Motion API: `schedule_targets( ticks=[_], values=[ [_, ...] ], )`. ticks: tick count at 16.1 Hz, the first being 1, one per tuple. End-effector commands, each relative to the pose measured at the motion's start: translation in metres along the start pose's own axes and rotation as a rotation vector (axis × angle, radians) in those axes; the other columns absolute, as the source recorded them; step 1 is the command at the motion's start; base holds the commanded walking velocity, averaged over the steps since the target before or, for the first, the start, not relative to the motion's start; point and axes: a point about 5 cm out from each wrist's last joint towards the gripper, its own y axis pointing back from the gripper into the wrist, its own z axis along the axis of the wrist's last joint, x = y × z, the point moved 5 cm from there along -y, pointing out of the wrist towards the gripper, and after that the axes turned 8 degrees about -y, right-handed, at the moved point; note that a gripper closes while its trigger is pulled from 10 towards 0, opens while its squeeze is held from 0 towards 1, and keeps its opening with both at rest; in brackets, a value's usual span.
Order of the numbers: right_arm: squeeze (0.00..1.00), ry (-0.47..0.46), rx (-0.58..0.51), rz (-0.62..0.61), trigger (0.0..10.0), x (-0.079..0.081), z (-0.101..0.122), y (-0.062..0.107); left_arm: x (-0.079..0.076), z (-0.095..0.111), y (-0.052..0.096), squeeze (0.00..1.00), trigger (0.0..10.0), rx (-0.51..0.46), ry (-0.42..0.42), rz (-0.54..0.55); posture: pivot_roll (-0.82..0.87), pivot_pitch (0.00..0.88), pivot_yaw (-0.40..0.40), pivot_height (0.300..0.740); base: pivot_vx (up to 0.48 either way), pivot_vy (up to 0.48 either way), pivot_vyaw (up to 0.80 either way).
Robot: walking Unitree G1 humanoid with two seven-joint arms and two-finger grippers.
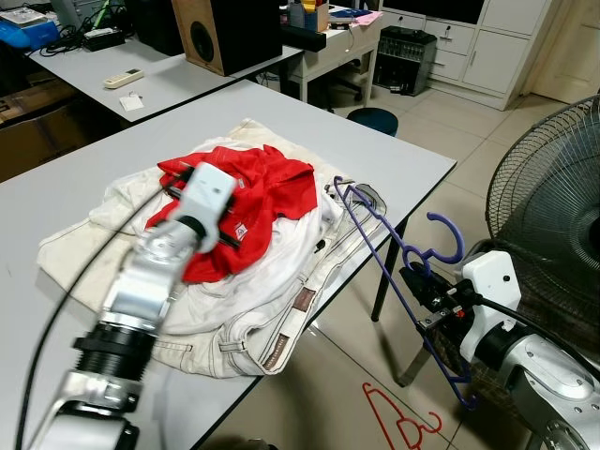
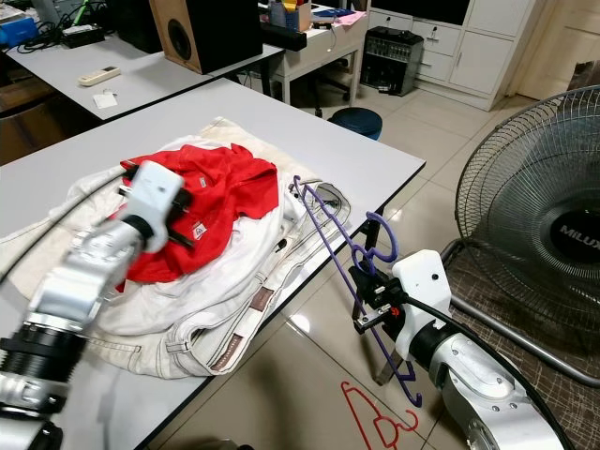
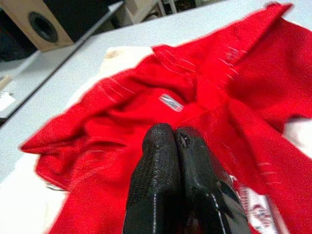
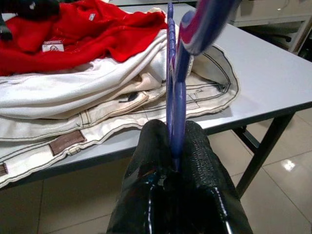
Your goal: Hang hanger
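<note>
beside the grey counter (image 1: 394, 155), the right gripper (image 4: 178, 146) is clenched on the purple plastic hanger (image 1: 394, 258), held off the edge, while the left gripper (image 3: 176, 144), pressed closed, sits on the red shirt (image 1: 262, 202); next, i judge, the hanger must go into its collar.

Before me stood a grey table (image 1: 412, 159). On it lay a heap of clothes: a red shirt (image 1: 272, 192) on top, a white garment (image 1: 281, 272) under it, and cream jeans (image 1: 244, 347) at the table's near edge, with a brown label (image 1: 303, 300). On my right I saw a big fan (image 2: 534, 225) on the tiled floor (image 1: 469, 131). A red hanger (image 1: 398, 422) lay on the floor below the table edge. Behind, a second table (image 1: 178, 80) carried a speaker (image 1: 220, 33) and a remote (image 1: 124, 78). White cabinets (image 1: 478, 47) stood at the far wall.
</note>
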Motion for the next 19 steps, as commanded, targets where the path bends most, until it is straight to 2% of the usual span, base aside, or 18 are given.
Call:
schedule_targets(
  ticks=[1,3,4,5,6,8,11,15,16,18,19],
  values=[
    [0.00,0.015,-0.025,0.012,10.0,0.004,0.005,0.001,0.009,0.006,0.001,0.00,0.0,-0.023,-0.010,0.016,-0.01,0.015,0.076,0.740,0.000,0.000,0.00],
    [0.00,0.015,-0.024,0.019,10.0,0.004,0.005,0.002,0.012,0.006,0.004,0.00,0.0,-0.026,-0.024,0.012,-0.01,0.016,0.072,0.740,0.000,0.000,0.00],
    [0.00,0.014,-0.022,0.023,10.0,0.005,0.005,0.001,0.000,0.006,0.004,0.00,10.0,-0.039,0.053,-0.050,-0.01,0.016,0.069,0.740,0.000,0.000,0.00],
    [0.00,0.014,-0.022,0.028,10.0,0.006,0.005,0.001,-0.013,0.007,0.005,0.00,10.0,-0.042,0.056,-0.101,-0.01,0.017,0.070,0.740,0.000,0.000,0.00],
    [0.00,0.014,-0.022,0.029,10.0,0.007,0.005,0.001,-0.017,0.006,0.006,1.00,10.0,-0.041,0.066,-0.117,-0.01,0.017,0.071,0.740,0.000,0.000,0.00],
    [0.00,0.015,-0.021,0.029,10.0,0.006,0.005,0.001,-0.028,0.010,0.008,1.00,10.0,-0.058,0.130,-0.171,-0.02,0.019,0.071,0.740,0.000,0.000,0.00],
    [0.00,0.013,-0.017,0.032,10.0,0.007,0.004,0.003,-0.025,0.020,0.011,1.00,10.0,-0.093,0.164,-0.198,-0.02,0.021,0.070,0.740,0.000,0.000,0.00],
    [0.00,0.012,-0.017,0.039,10.0,0.008,0.004,0.002,-0.031,0.020,0.016,1.00,10.0,-0.084,0.123,-0.252,-0.01,0.022,0.070,0.740,0.000,0.000,0.00],
    [0.00,0.013,-0.014,0.044,10.0,0.009,0.003,0.002,-0.032,0.014,0.015,1.00,10.0,-0.055,0.080,-0.227,-0.01,0.021,0.070,0.740,0.000,0.000,0.00],
    [0.00,0.014,-0.014,0.046,10.0,0.010,0.003,0.002,-0.024,0.007,0.011,1.00,10.0,-0.013,-0.004,-0.143,-0.01,0.024,0.070,0.740,0.000,0.000,0.00],
    [0.00,0.013,-0.013,0.046,10.0,0.010,0.003,0.002,-0.018,0.005,0.009,0.00,10.0,0.000,-0.004,-0.098,-0.02,0.025,0.071,0.740,0.000,0.000,0.00]
  ],
)
